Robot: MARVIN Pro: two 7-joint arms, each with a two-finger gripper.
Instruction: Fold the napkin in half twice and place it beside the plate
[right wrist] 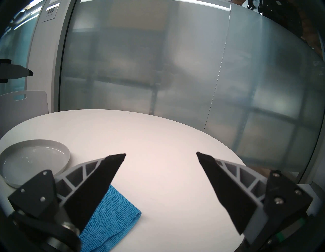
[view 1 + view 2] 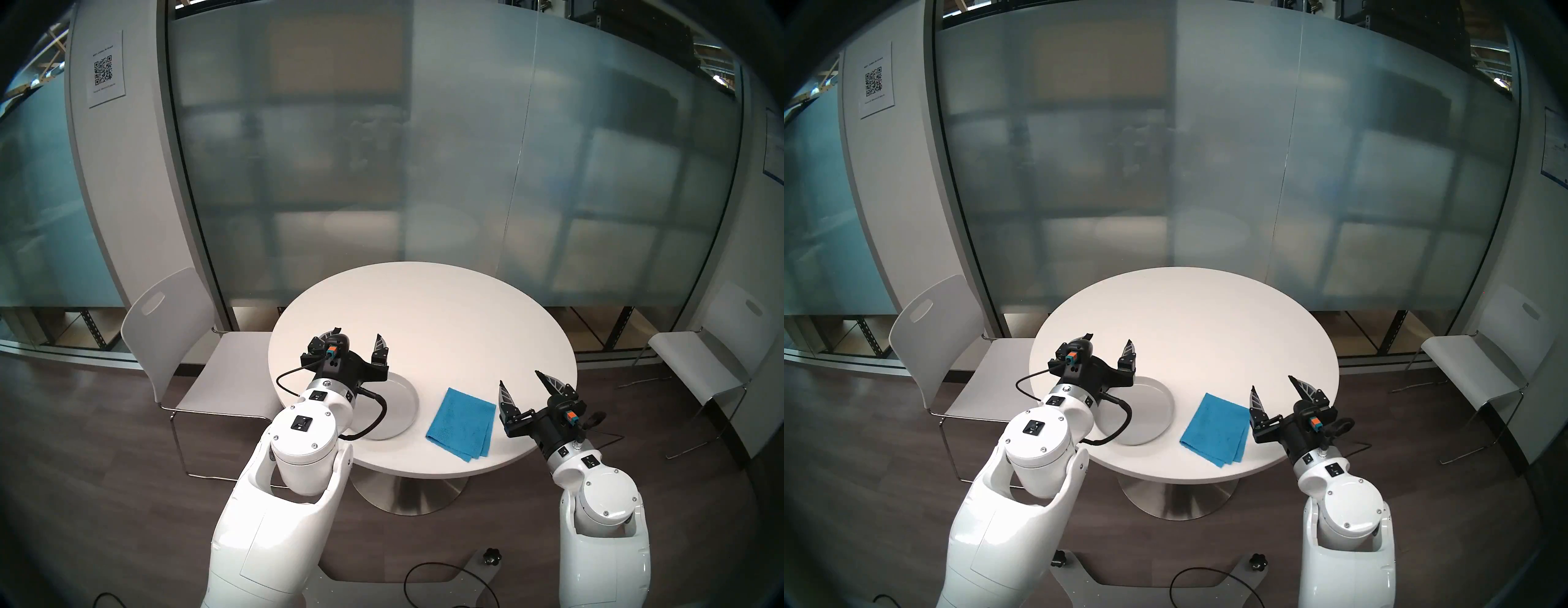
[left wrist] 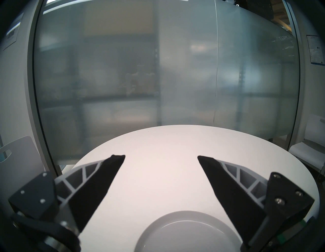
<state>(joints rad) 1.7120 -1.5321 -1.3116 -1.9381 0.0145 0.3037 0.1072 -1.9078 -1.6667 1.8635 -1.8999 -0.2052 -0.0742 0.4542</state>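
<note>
The bright blue napkin (image 2: 462, 422) (image 2: 1216, 426) (image 1: 112, 223) lies folded into a small layered square near the table's front edge. Just to its left sits the pale grey-white plate (image 2: 403, 407) (image 2: 1157, 407) (image 3: 186, 232) (image 1: 31, 163), partly covered by my left wrist in the head views. My left gripper (image 2: 358, 333) (image 2: 1108, 339) (image 3: 161, 156) hovers open above the plate's far side, holding nothing. Beside the napkin's right edge my right gripper (image 2: 519, 378) (image 2: 1272, 382) (image 1: 161, 154) hangs open and empty, above the table.
The round white table (image 2: 445, 318) stands on a metal pedestal before a frosted glass wall. A white chair (image 2: 169, 339) is at its left and another white chair (image 2: 700, 361) at the right. Cables lie on the floor by my base.
</note>
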